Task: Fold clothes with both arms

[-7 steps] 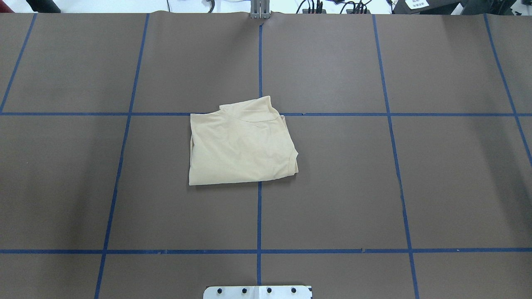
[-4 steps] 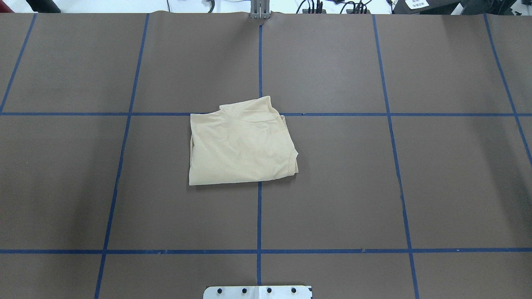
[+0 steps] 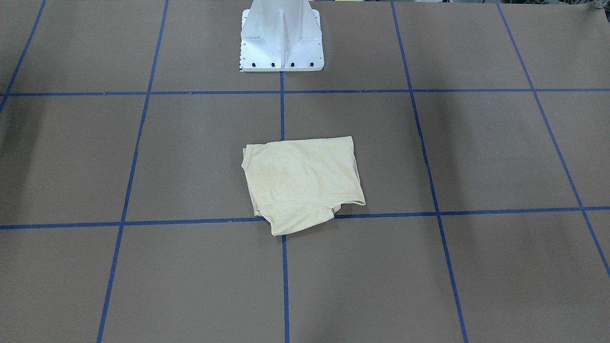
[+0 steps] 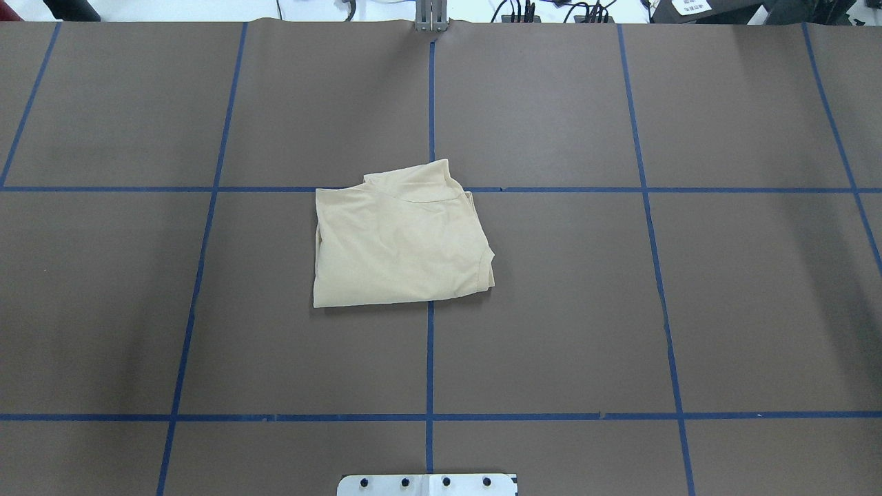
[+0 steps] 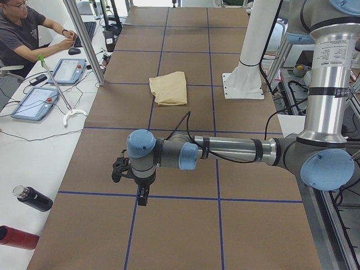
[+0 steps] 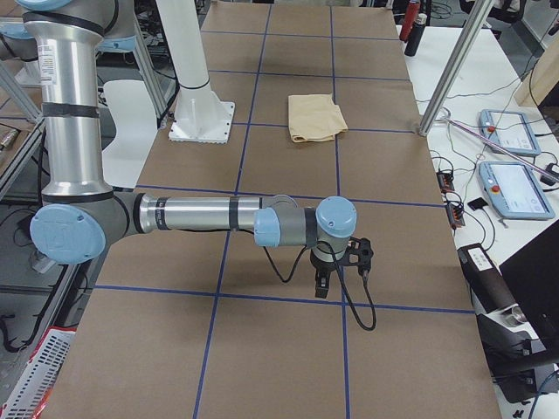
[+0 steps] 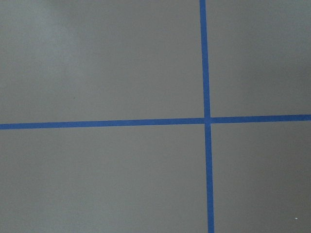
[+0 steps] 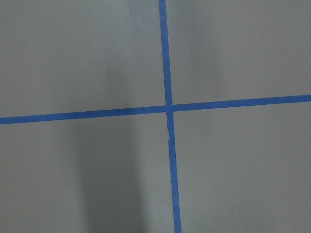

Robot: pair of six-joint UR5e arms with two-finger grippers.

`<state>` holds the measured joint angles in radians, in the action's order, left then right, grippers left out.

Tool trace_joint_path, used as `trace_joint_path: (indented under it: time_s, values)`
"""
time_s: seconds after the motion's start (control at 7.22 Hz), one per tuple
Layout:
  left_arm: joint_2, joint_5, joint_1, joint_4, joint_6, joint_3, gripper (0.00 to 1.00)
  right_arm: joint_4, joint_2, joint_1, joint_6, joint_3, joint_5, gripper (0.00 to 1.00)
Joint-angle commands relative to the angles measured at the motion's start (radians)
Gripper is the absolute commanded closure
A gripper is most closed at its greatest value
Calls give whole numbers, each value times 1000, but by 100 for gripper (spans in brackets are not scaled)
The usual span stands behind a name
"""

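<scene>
The pale cream-yellow T-shirt (image 4: pixel 400 241) lies folded into a rough square at the table's middle, with its print and neck label hidden. It also shows in the front-facing view (image 3: pixel 300 183), the left view (image 5: pixel 169 87) and the right view (image 6: pixel 316 118). My left gripper (image 5: pixel 143 197) hangs above the table far off to the robot's left, away from the shirt. My right gripper (image 6: pixel 320 286) hangs likewise far to the right. Both show only in the side views, so I cannot tell whether they are open or shut. Both wrist views show only brown table and blue tape.
The white pedestal base (image 3: pixel 281 38) stands at the robot's edge of the table. Blue tape lines (image 4: pixel 430 358) grid the brown surface. A seated operator (image 5: pixel 28 34), teach pendants (image 5: pixel 34 101) and bottles (image 5: pixel 31 198) are on the side bench beyond the table.
</scene>
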<state>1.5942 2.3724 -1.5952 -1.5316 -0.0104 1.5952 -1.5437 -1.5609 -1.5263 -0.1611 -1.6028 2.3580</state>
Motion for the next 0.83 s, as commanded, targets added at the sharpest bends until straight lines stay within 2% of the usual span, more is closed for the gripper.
trace_joint_path:
  time_s: [0.0, 0.55, 0.69]
  values:
    - [0, 22, 1, 15, 0, -1, 0, -1, 1, 0, 0, -6, 1, 0]
    - [0, 24, 0, 11, 1, -1, 0, -15, -2, 0, 0, -25, 10, 0]
    - [0, 24, 0, 10, 1, -1, 0, -16, -7, 0, 0, -22, 55, 0]
